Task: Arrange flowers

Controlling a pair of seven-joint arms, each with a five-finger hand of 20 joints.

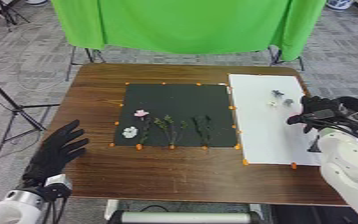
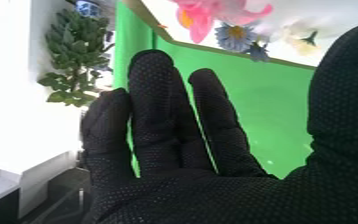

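In the head view my right hand (image 1: 318, 111) is over the right edge of the white sheet (image 1: 262, 135). Its fingers are straight in the right wrist view, where the palm of the right hand (image 2: 193, 192) holds nothing. My left hand (image 1: 58, 150) rests open at the table's left edge. On the black mat (image 1: 175, 92) lie a pink flower (image 1: 141, 113), a white flower (image 1: 129, 132), green sprigs (image 1: 167, 122) and dark stems (image 1: 202, 127). Small blue flowers (image 1: 278, 93) and a whitish flower (image 1: 271, 104) lie on the sheet; beyond the hand are a pink flower (image 2: 198, 17) and blue flowers (image 2: 236, 36).
Orange markers (image 1: 232, 107) line the mat and sheet. A round black container (image 1: 357, 107) stands beside the table, behind my right hand. A green cloth (image 1: 189, 30) hangs beyond the far table edge. A leafy plant (image 2: 76, 50) stands in the background.
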